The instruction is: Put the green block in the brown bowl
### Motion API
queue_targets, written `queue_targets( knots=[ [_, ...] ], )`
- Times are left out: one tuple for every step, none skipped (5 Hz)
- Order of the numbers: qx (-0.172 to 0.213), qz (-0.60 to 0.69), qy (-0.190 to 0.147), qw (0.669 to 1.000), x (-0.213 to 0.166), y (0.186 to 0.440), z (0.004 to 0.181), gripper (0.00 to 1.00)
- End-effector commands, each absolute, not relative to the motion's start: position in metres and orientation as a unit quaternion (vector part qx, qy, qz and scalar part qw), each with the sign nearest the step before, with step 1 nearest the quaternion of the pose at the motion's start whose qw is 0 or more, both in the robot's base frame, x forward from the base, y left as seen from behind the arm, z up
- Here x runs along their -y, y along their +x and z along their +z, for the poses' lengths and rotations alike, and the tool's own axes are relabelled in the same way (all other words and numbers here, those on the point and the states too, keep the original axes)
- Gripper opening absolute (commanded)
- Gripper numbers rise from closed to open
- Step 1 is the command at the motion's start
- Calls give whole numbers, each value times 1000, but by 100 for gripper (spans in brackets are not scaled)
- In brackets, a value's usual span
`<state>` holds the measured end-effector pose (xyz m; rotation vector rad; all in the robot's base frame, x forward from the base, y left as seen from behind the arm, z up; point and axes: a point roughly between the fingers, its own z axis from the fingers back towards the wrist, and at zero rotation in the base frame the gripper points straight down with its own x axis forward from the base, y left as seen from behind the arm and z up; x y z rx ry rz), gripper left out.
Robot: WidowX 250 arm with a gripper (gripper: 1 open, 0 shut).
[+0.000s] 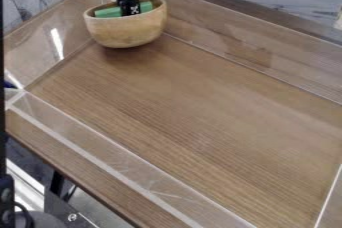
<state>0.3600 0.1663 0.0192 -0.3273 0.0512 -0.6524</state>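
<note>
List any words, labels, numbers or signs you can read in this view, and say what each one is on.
None can be read.
The brown bowl, the green block inside it and the wooden table show no print.
The dark pincer reaching into the bowl carries a white mark, but no print that can be made out at this size.

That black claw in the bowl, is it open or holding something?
Gripper: shut on the green block, inside the brown bowl.
</note>
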Motion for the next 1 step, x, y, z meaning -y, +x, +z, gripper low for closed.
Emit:
queue_targets(
  knots=[
    [-38,-316,-170,933,-155,358,-13,0]
  ],
)
